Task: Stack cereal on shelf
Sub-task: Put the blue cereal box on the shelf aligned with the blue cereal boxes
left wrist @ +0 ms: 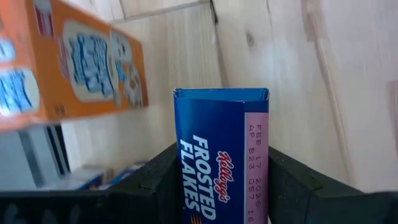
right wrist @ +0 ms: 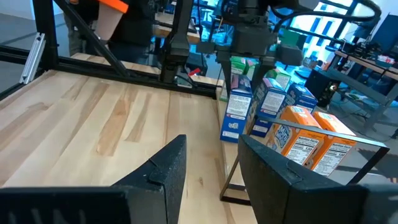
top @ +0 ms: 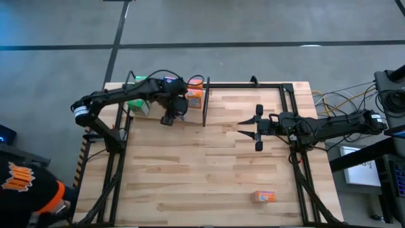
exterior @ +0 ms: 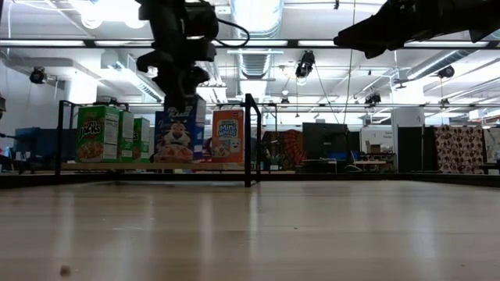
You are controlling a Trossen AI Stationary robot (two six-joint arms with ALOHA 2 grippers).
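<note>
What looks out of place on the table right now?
One orange box lies flat on the table's near right part, far from the shelf, where the other boxes stand. The left claw grips a blue box at the shelf; the right claw hovers open, empty.

We log cereal boxes [top: 190,98] clustered on shelf [top: 253,101] left of divider rod [top: 206,101]; lone box [top: 263,196] on tabletop [top: 190,171], near front-right.

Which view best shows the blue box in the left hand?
The left wrist view: the blue box is at its lower middle, standing between the left hand's fingers, label readable. The low view shows its front under the hand, on the shelf. The right wrist view shows it small. The high view mostly hides it under the arm.
</note>
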